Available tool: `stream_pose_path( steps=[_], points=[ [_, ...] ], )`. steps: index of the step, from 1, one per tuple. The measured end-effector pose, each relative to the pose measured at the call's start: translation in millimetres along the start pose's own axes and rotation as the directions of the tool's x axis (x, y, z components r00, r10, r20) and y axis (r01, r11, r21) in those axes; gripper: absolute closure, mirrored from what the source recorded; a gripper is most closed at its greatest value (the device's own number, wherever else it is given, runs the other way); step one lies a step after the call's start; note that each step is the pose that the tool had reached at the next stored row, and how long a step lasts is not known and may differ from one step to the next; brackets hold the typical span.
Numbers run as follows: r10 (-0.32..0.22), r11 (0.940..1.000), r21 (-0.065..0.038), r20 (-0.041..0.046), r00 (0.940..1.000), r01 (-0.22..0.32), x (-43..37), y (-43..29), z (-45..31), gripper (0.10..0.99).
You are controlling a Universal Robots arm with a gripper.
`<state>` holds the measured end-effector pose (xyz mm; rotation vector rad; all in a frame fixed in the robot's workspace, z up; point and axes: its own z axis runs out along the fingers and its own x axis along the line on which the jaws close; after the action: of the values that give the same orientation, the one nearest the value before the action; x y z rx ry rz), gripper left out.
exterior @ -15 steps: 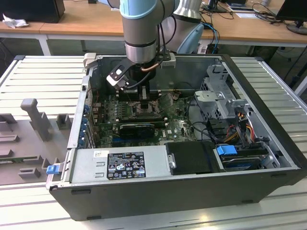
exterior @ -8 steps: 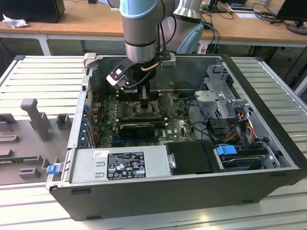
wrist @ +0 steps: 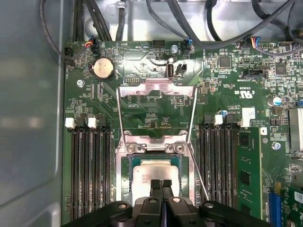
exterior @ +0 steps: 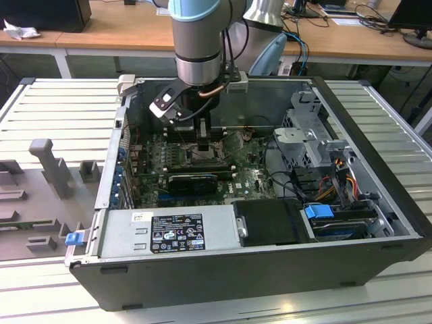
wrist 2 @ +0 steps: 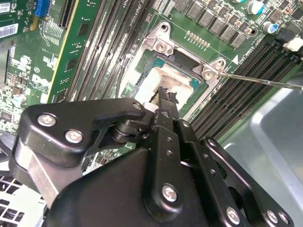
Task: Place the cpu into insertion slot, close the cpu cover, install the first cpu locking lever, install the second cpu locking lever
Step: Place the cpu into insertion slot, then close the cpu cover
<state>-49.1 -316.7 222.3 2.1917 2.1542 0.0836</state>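
Observation:
The cpu (wrist: 152, 171) (wrist 2: 166, 79), a pale silver square, lies in the insertion slot (wrist: 124, 163) (wrist 2: 158, 45) on the green board. My gripper (wrist: 160, 184) (wrist 2: 164, 96) hangs directly over the chip, its black fingertips pressed together with nothing between them, at or just above the chip's surface. The cpu cover (wrist: 156, 88) is swung open and stands up from its hinge at the socket's edge, the board showing through its window. A thin wire locking lever (wrist: 199, 177) (wrist 2: 260, 81) sticks out beside the socket, unlatched. In the exterior view the gripper (exterior: 203, 138) reaches down into the open computer case.
Long black memory slots (wrist: 90, 165) (wrist: 218, 165) flank the socket on both sides. Cables (wrist: 156, 19) run along the board's edge by the case wall. The exterior view's right holds a drive cage (exterior: 307, 128) and wiring; a power supply (exterior: 169, 233) sits at the front.

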Motion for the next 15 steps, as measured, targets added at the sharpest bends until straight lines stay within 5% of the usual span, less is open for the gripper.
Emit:
stream_pose_path(
  steps=[7, 8, 10, 15],
  points=[
    [0.0, 1.0, 0.0, 0.0001, 1.0, 0.0, -0.2, 0.8, -8.9, 0.98],
    [0.0, 1.0, 0.009, 0.0002, 1.0, 0.0, -0.3, 6.6, -8.5, 0.98],
    [0.0, 0.9999, 0.01, 0.0004, 1.0, 0.0, -0.3, 7.4, -10.2, 0.98],
    [0.0, 0.9999, 0.01, 0.0002, 1.0, 0.0, -0.4, 8.7, -25.2, 0.98]
  ],
)
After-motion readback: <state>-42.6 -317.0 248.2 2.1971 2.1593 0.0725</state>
